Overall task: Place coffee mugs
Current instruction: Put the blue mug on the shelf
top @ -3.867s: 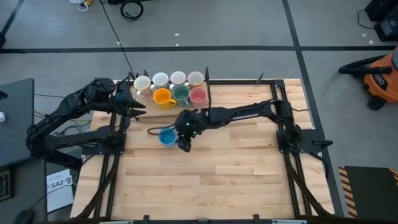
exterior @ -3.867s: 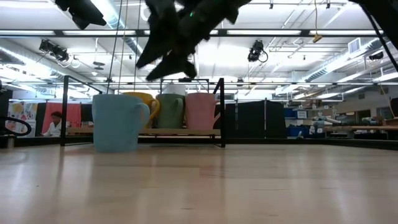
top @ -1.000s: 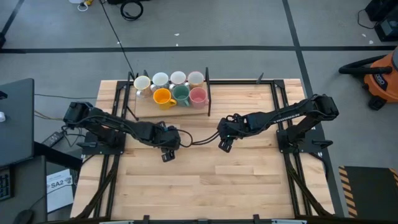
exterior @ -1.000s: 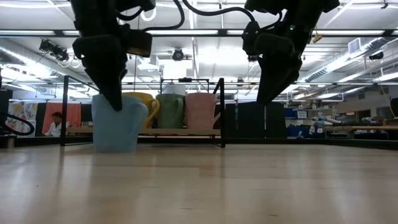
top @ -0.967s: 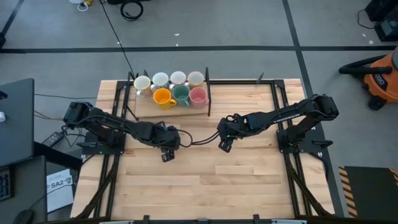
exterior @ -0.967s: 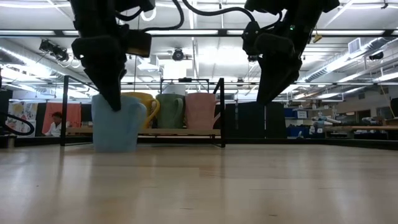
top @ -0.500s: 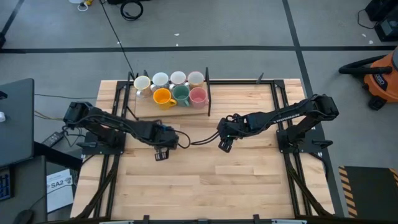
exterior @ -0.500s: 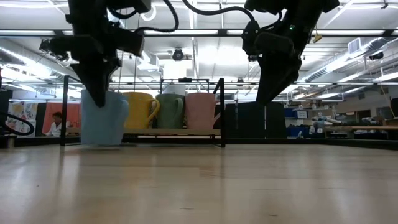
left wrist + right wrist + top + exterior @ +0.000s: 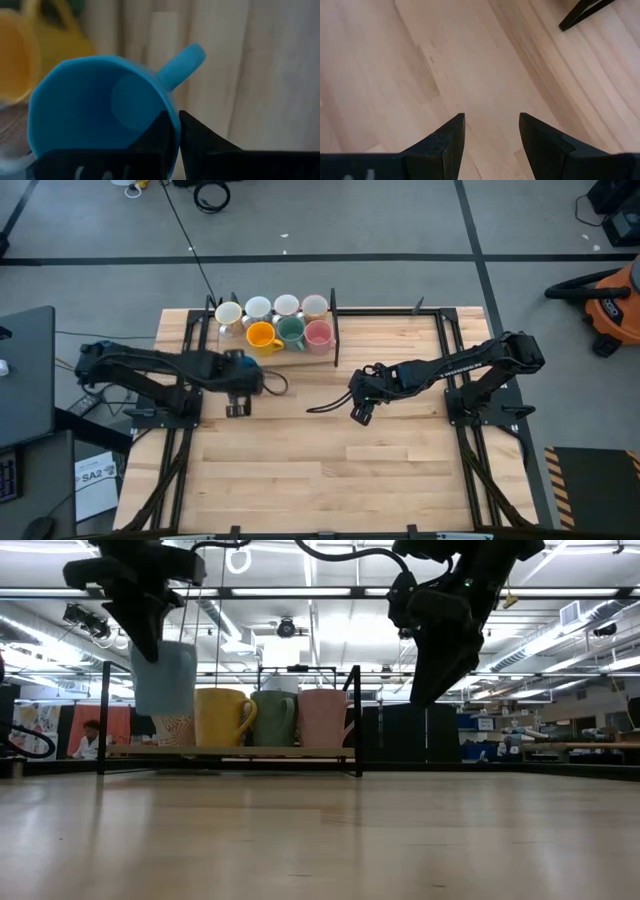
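Overhead, light blue mug (image 9: 165, 677) mostly hidden beneath left end effector (image 9: 238, 387)

Two arms, both matte black, built of slim jointed segments with blocky housings at joints. Left arm (image 9: 150, 365) carried small blue mark near shoulder end; black cable looped off its wrist. Right arm (image 9: 450, 365) bore pale lettering along forearm link, thin black cable trailing from wrist. Each mounted on black frame base at desk edge. Right pincer (image 9: 487, 135) fingers (image 9: 447, 140) were dark, flat, tapered wedges. Left pincer (image 9: 175, 132) fingers likewise black, angular.
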